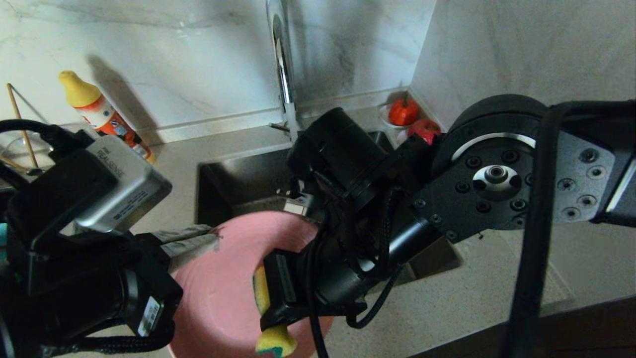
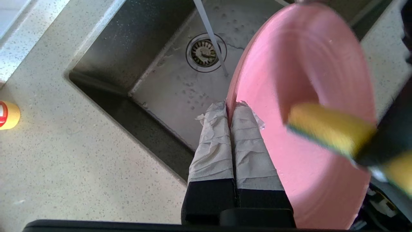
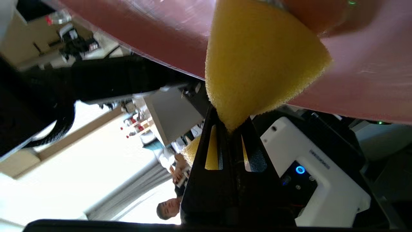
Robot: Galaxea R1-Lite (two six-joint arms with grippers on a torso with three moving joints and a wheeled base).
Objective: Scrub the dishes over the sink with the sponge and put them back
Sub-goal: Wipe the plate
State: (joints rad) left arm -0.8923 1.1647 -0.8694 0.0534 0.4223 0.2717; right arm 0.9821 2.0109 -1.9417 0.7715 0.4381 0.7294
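Observation:
My left gripper (image 1: 214, 237) is shut on the rim of the pink plate (image 1: 223, 293) and holds it tilted on edge over the front of the sink (image 1: 238, 184). In the left wrist view its taped fingertips (image 2: 229, 108) pinch the plate's (image 2: 309, 71) edge above the basin (image 2: 167, 87) and drain (image 2: 206, 53). My right gripper (image 1: 268, 298) is shut on the yellow sponge (image 1: 272, 342) with the green layer and presses it against the plate's inner face. The right wrist view shows the jaws (image 3: 230, 125) pinching the sponge (image 3: 257, 58) in its middle, its end fanning out toward the plate (image 3: 370, 71).
A tall chrome tap (image 1: 284, 69) rises behind the sink. An orange bottle with a yellow cap (image 1: 102, 114) stands on the counter at the back left. Red fruit on saucers (image 1: 403, 112) sits in the back right corner. My right arm's elbow (image 1: 497, 174) hangs over the right counter.

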